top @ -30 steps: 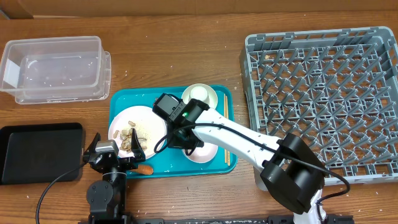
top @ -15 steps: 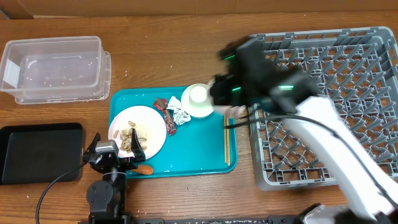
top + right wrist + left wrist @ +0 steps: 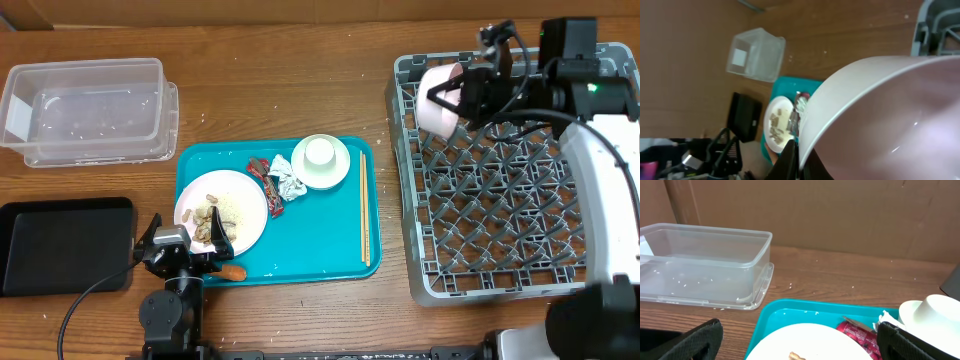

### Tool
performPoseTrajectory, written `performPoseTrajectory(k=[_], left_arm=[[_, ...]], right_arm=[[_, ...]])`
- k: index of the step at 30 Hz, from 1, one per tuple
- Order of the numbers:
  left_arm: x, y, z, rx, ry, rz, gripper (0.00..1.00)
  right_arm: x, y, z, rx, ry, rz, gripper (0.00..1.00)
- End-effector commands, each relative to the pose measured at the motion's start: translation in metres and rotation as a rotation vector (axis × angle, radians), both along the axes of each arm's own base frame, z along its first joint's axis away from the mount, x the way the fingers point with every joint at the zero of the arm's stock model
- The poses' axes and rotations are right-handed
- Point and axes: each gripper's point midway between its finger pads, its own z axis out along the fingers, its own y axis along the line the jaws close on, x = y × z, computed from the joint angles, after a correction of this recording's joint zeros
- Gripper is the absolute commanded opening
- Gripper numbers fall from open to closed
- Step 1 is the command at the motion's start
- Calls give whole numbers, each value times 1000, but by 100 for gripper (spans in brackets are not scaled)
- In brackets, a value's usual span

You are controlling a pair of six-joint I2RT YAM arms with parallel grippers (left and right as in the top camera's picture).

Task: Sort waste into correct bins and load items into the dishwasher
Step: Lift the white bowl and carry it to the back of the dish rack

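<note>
My right gripper (image 3: 447, 98) is shut on the rim of a pale-pink bowl (image 3: 436, 97) and holds it tilted on edge above the far left corner of the grey dish rack (image 3: 520, 200). The bowl (image 3: 880, 115) fills the right wrist view, its rim pinched in my gripper (image 3: 800, 159). My left gripper (image 3: 185, 240) is open and empty at the near edge of the plate (image 3: 240, 205) with beige food scraps (image 3: 212, 222). An orange piece (image 3: 232, 271) lies beside it. A red wrapper (image 3: 262, 172), a paper ball (image 3: 288, 183) and chopsticks (image 3: 364, 210) lie on the tray.
The teal tray (image 3: 300, 250) also holds a white plate (image 3: 303, 172) with an upturned cup (image 3: 320, 152). The clear tub (image 3: 85, 110) stands at the far left, the black tray (image 3: 60, 245) at the near left. The tub (image 3: 705, 265) and wrapper (image 3: 857, 332) show in the left wrist view.
My right gripper has lifted the bowl off the teal tray and carried it right and away, over the rack's far left corner. The left arm has not moved.
</note>
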Motion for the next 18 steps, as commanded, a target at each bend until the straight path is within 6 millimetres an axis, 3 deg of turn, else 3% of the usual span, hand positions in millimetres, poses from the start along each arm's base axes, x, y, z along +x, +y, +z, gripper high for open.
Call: performPoseTrajectory(k=[1,8,18], left_arm=[[0,1,1,20,-8,0,100],[0,1,1,20,-8,0,100],[0,1,1,20,-8,0,100]], right_arm=[[6,-3,-3,158,-25,85,4],[31,-22,-33,311,32,91,4],[47,-31,-86,299,151,45,4]])
